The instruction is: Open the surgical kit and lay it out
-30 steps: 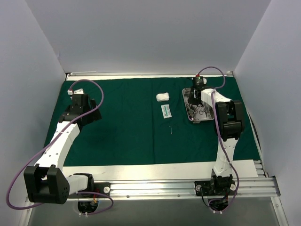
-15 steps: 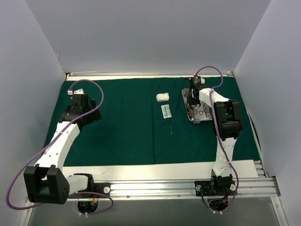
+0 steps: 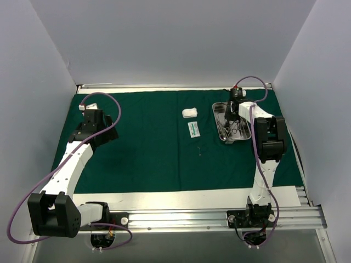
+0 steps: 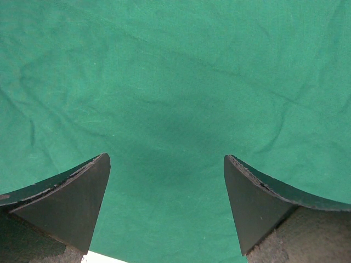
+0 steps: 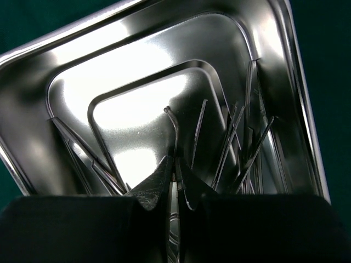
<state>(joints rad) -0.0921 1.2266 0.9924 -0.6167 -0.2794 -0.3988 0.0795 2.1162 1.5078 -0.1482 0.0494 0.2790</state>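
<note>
The dark green drape (image 3: pixel 142 159) lies spread flat over the tabletop. At its far right sits the shiny rectangular steel tray (image 3: pixel 216 121), with thin silver instruments (image 5: pixel 241 148) heaped inside. The white gauze wad (image 3: pixel 189 113) and white-green packet (image 3: pixel 193 130) lie just left of it. The right jaws pinch one curved-tipped instrument (image 5: pixel 174 131) in the tray; the left jaws gape empty over bare drape.

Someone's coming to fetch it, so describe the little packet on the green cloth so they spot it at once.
On the dark green drape, find the shiny steel tray at the far right. Just left of it lie two small white things: the packet is the nearer one, flat and rectangular with green print, while the gauze wad beyond it is a plain lump.
</note>
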